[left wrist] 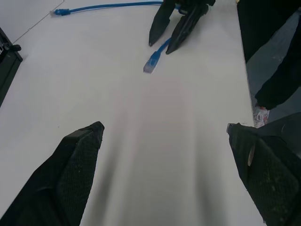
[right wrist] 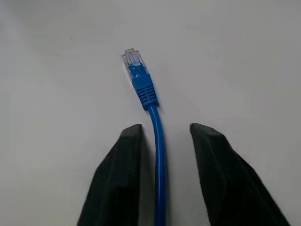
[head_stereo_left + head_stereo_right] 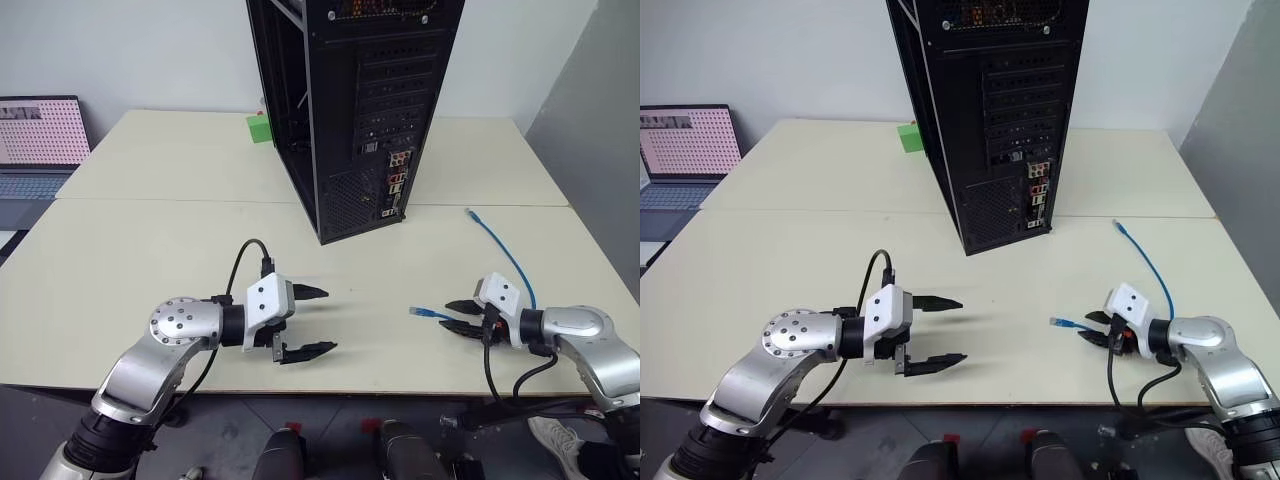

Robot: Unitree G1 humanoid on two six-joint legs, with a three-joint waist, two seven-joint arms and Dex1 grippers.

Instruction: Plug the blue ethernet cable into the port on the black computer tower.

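The left gripper hovered above the table with its jaws spread wide and empty, pointing toward the right gripper. The right gripper's jaws stood narrow, one on each side of the blue ethernet cable, with gaps visible; a grip was not confirmed. The cord's long axis ran between the fingers, plug ahead of the tips. The right arm was nearer. Farther back stood the black computer tower; the port sat low on its rear panel.

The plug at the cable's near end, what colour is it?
Clear tip on a blue boot, on the blue ethernet cable; plug shows best in the right wrist view.
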